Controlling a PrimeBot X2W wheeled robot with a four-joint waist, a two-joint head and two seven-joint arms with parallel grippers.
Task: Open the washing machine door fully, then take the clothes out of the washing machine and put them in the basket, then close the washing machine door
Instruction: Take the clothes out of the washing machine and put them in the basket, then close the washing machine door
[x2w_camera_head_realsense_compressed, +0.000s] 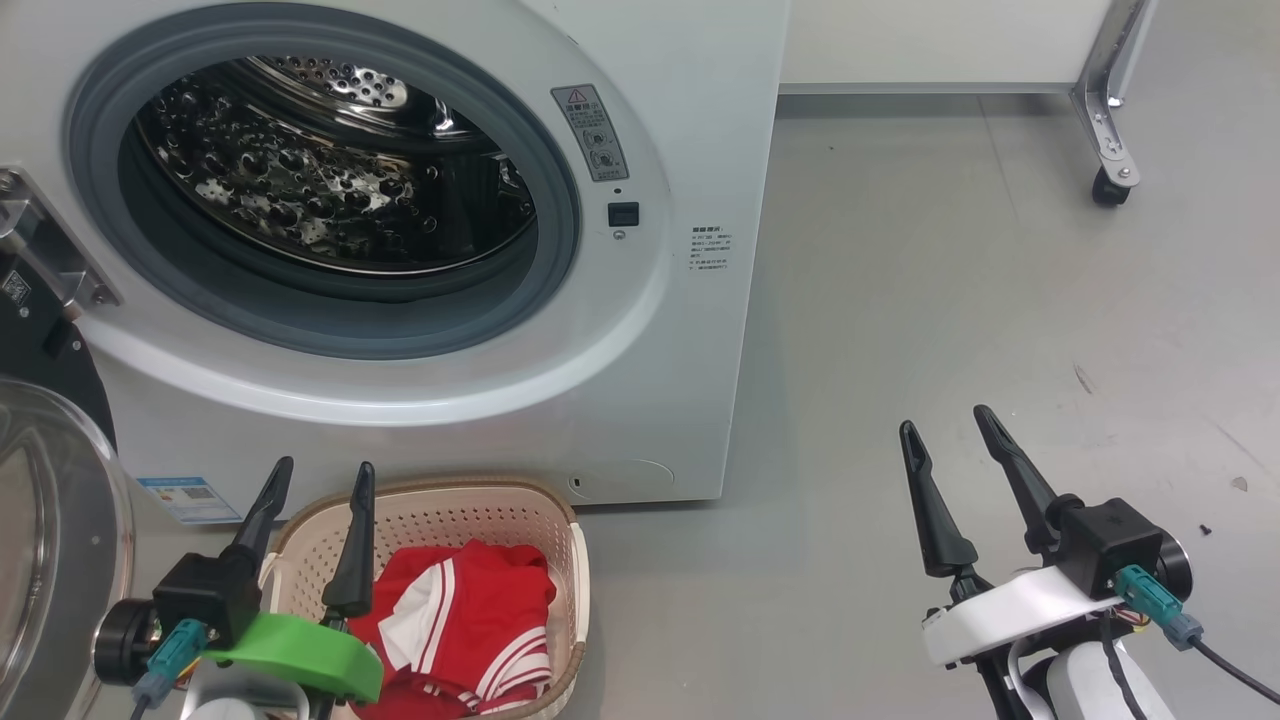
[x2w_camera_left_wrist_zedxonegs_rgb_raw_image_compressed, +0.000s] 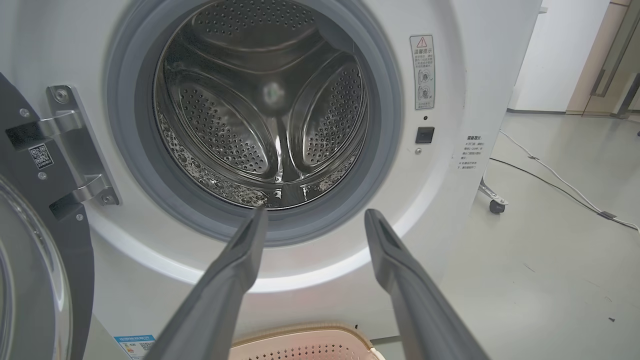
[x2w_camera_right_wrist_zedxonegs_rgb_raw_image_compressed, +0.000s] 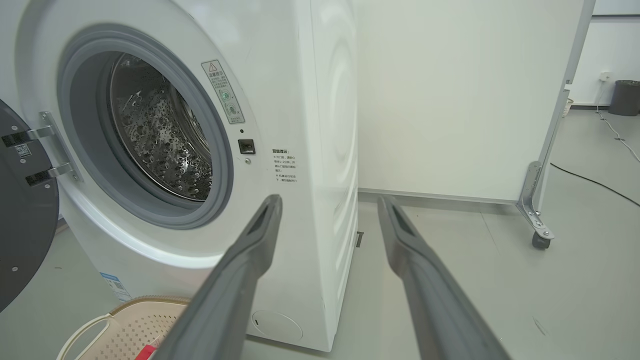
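Observation:
The white washing machine (x2w_camera_head_realsense_compressed: 690, 150) stands with its round opening bare, and I see no cloth in the steel drum (x2w_camera_left_wrist_zedxonegs_rgb_raw_image_compressed: 265, 115). Its black washing machine door (x2w_camera_head_realsense_compressed: 50, 500) hangs swung wide at the left on a metal hinge (x2w_camera_left_wrist_zedxonegs_rgb_raw_image_compressed: 75, 145). On the floor before the machine sits the cream basket (x2w_camera_head_realsense_compressed: 470, 510), holding the red clothes (x2w_camera_head_realsense_compressed: 470, 620) with white stripes. My left gripper (x2w_camera_head_realsense_compressed: 322, 478) hovers open over the basket's left side, nothing between its fingers. My right gripper (x2w_camera_head_realsense_compressed: 948, 427) is open over bare floor at the right, well clear of the machine.
A white panel on a metal castor leg (x2w_camera_head_realsense_compressed: 1110, 150) stands at the back right. A cable (x2w_camera_left_wrist_zedxonegs_rgb_raw_image_compressed: 555, 185) runs along the grey floor to the right. Open floor (x2w_camera_head_realsense_compressed: 950, 300) lies right of the machine.

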